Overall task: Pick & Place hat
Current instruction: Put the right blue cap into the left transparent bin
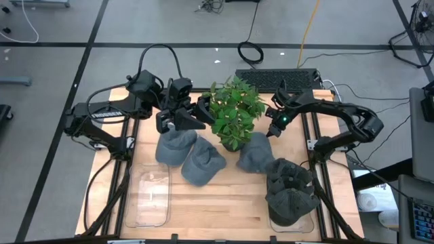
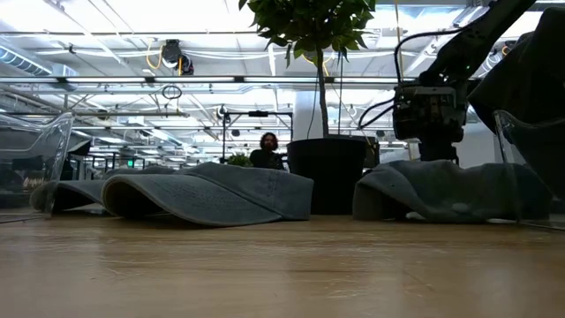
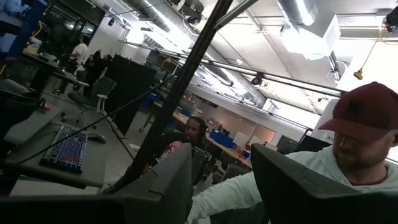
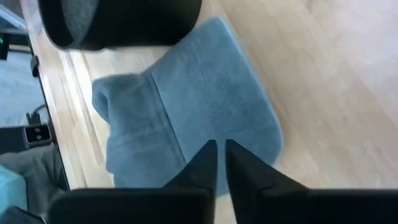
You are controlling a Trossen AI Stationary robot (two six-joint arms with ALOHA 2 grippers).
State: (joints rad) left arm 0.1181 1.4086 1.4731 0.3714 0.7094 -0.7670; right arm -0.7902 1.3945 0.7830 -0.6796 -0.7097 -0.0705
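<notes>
Three grey-blue hats lie crown up on the wooden table: a left hat, a middle hat and a right hat beside the potted plant. Several more hats are stacked in the right clear tray. My right gripper stands shut over the right hat, pointing down at its far part. My left gripper hovers open above the left hat's far edge, close to the plant, its fingers pointing out toward the room. My right gripper comes from above with its shut fingertips at the top surface of the right hat, which lies flat on the table. I cannot tell whether the tips touch the cloth or have any of it between them.
An empty clear tray sits at the near left. The plant's black pot stands between the two grippers. A keyboard lies beyond the far edge. A person in a red cap shows past the table, others farther off.
</notes>
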